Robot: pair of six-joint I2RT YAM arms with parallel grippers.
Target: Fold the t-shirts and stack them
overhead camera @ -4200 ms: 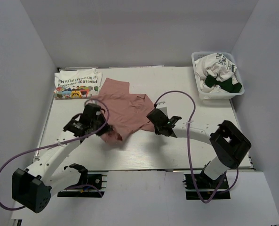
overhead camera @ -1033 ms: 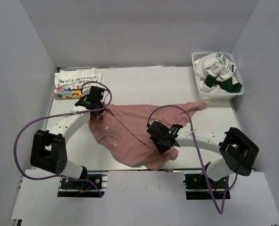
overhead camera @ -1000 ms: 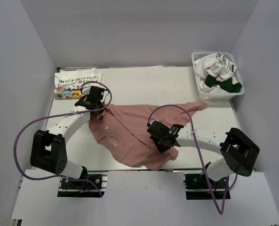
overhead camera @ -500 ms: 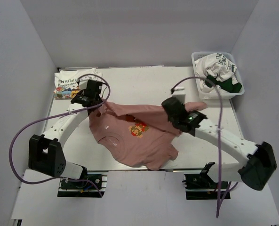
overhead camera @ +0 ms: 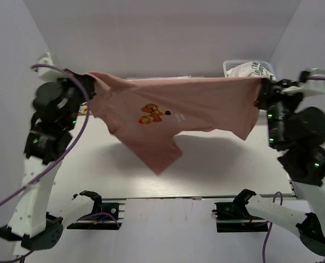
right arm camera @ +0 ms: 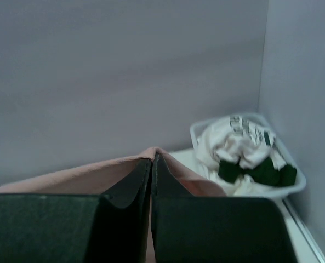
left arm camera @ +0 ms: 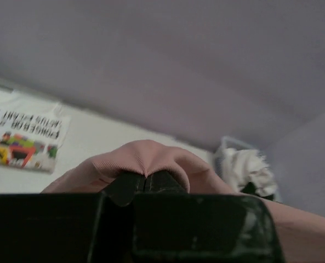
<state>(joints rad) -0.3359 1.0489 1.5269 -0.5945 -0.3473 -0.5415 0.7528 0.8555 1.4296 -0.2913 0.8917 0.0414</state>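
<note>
Left jaws and right jaws are each pinched shut on an edge of the dusty-pink t-shirt (overhead camera: 206,101), holding it stretched wide in the air above the surface (overhead camera: 228,159). Its pixel game-character print (overhead camera: 151,114) shows to the overhead camera, and a loose flap hangs down near the middle. A folded white t-shirt with cartoon print (left arm camera: 20,137) lies at the far left of the surface, while crumpled white and dark green t-shirts (right arm camera: 239,145) fill the basket (right arm camera: 283,190) at the far right.
</note>
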